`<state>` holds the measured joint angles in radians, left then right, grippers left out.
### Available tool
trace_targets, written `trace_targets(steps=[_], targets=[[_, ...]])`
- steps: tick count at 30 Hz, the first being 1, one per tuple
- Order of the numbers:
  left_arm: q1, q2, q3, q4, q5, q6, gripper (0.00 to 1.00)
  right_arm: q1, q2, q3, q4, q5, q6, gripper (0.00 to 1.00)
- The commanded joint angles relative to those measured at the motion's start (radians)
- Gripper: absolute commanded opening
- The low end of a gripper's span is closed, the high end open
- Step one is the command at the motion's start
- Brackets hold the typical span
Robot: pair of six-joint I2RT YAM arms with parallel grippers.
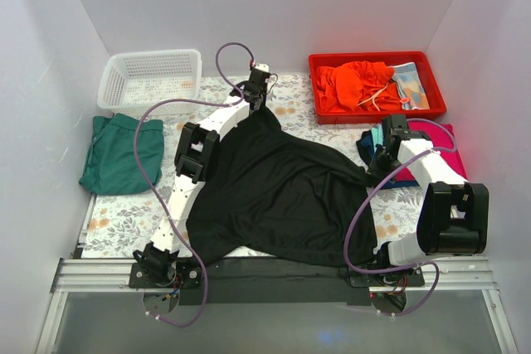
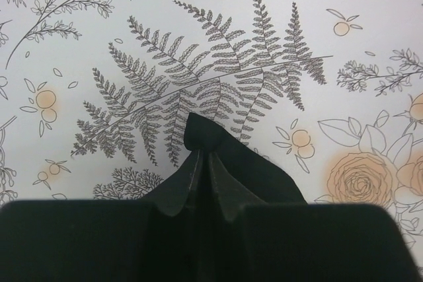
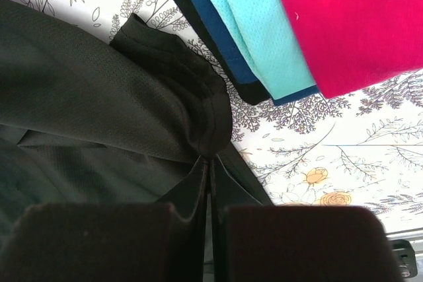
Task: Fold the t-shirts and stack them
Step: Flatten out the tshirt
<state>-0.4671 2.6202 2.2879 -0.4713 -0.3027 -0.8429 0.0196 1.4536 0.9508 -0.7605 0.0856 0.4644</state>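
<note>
Cloth fills the nip of my left gripper (image 2: 200,179): both fingers are pressed together on a small peak of the black shirt (image 2: 264,179), which pokes up just past the tips and lies against the floral covering (image 2: 218,37). Seen from above, this gripper (image 1: 255,90) sits at the far side of the table, between the white basket (image 1: 149,80) and the red tray (image 1: 375,58). I can't say whether that pinched corner is a sleeve or part of the hem.

My right gripper (image 3: 210,186) is likewise closed on the black shirt (image 3: 79,97), clamping a stitched, folded edge that bunches just ahead of the fingers. Overhead, it (image 1: 383,159) is at the garment's right side.

Between the two grips the black shirt (image 1: 282,196) spreads wide and rumpled over the middle of the table, its near edge reaching the front rail.

Just beyond the right gripper lies a stack (folded, edges stepped): magenta shirt (image 3: 357,24) on top, teal shirt (image 3: 258,24) under it, navy shirt (image 3: 211,24) lower, and a darker layer beneath that I can't identify. The stack touches the black shirt's bunched edge or nearly so.

Further out, orange cloth (image 1: 357,84) is heaped in the red tray, and the dark-green shirt (image 1: 120,155) lies alone at the left edge, just in front of the basket.
</note>
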Motion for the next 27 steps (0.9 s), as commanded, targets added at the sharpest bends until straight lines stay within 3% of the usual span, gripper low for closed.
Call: trace_targets(steps=[1,8,17,22,27], targets=[[0.036,0.064,-0.096,-0.254,-0.036,0.007,0.0,-0.004,-0.024,0.011,-0.003,-0.006,-0.016,0.01],[0.067,-0.06,-0.108,-0.256,-0.144,-0.024,0.0,-0.004,-0.033,0.138,-0.007,0.057,-0.056,0.01],[0.133,-0.403,-0.222,-0.207,-0.274,-0.055,0.0,-0.004,-0.045,0.362,-0.011,0.092,-0.096,0.01],[0.151,-0.526,-0.188,-0.214,-0.343,-0.055,0.0,-0.003,-0.048,0.355,-0.011,0.054,-0.089,0.01],[0.154,-0.647,-0.226,-0.295,-0.412,-0.109,0.0,-0.003,-0.082,0.187,-0.011,-0.039,-0.067,0.01]])
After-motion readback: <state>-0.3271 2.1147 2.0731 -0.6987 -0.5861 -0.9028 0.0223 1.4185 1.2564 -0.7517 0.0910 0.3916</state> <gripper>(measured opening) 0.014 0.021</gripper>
